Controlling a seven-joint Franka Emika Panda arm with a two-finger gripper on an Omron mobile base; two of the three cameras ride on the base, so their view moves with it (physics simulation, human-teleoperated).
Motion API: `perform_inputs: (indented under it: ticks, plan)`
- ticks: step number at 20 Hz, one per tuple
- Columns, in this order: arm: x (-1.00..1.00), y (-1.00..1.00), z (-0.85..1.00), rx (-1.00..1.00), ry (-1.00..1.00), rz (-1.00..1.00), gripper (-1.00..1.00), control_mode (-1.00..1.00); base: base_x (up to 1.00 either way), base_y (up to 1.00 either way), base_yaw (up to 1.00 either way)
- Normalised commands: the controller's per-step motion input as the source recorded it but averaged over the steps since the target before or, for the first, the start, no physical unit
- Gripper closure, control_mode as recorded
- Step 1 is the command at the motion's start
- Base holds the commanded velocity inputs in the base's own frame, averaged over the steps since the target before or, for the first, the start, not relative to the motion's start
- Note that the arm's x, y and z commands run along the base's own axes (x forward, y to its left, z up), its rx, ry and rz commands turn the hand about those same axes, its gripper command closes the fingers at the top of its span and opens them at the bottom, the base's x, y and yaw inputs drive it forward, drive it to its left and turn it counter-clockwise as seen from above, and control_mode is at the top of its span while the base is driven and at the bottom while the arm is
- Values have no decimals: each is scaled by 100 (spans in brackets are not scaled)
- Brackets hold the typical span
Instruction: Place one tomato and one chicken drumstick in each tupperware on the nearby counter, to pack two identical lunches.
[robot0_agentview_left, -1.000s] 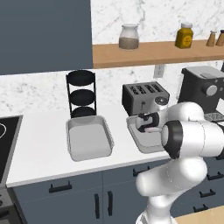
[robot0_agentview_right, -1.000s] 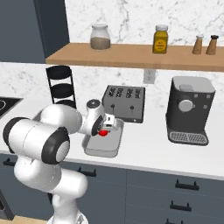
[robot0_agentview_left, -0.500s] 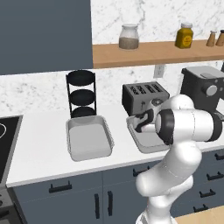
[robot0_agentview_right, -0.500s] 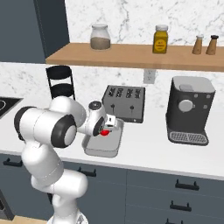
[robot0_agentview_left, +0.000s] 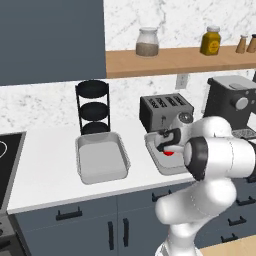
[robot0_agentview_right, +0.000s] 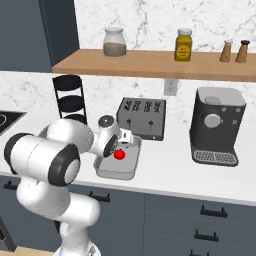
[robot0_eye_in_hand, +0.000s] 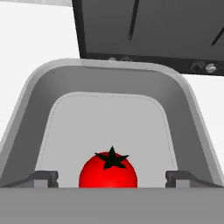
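Jaws (robot0_eye_in_hand: 112, 177) spread wide over the right-hand tray (robot0_eye_in_hand: 30, 100), fingertips (robot0_eye_in_hand: 43, 178) standing well clear on either side of a red tomato (robot0_eye_in_hand: 108, 170) and gripping nothing. Tomato resting on the tray floor, dark star-shaped stem cap up, near the middle. Beyond the tray's far rim, the dark toaster (robot0_eye_in_hand: 148, 30) on the white counter (robot0_eye_in_hand: 35, 39).

From the left base view: arm (robot0_agentview_left: 220, 160) bent over the right tray (robot0_agentview_left: 160, 162), with the tomato (robot0_agentview_left: 169, 152) a red spot just under the hand. Second tray (robot0_agentview_left: 101, 159) lying apart to the left, grey floor bare, in front of a black three-tier stand (robot0_agentview_left: 94, 106). Toaster (robot0_agentview_left: 166, 111) just behind the right tray, coffee machine (robot0_agentview_left: 232, 102) at far right. Wooden shelf (robot0_agentview_left: 175, 60) above, carrying a glass jar (robot0_agentview_left: 147, 42), a yellow jar (robot0_agentview_left: 211, 41) and two shakers (robot0_agentview_left: 248, 44). Edge of a stovetop (robot0_agentview_left: 7, 165) at far left.

From the right base view: tomato (robot0_agentview_right: 119, 155) seated in the tray (robot0_agentview_right: 122, 167) beside the hand, toaster (robot0_agentview_right: 141, 117) behind, coffee machine (robot0_agentview_right: 216, 126) well to the right. Dark drawers (robot0_agentview_right: 200, 220) with black bar handles below the counter (robot0_agentview_right: 175, 170).
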Motion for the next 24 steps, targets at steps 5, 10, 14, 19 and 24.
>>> perform_inputs:
  ticks: [5, 10, 14, 19, 24]
  plan:
    - [-99, 0, 44, 0, -9, 0, -100, -100, 0, 0, 0]
    - [-89, 0, 79, 0, -10, 0, -100, -100, 0, 0, 0]
    - [-67, 0, 99, 0, -5, 0, -100, -100, 0, 0, 0]
    - [-77, 1, 76, 0, 1, 0, -100, -100, 0, 0, 0]
    - [-87, 6, 41, 0, 8, 0, -100, -100, 0, 0, 0]
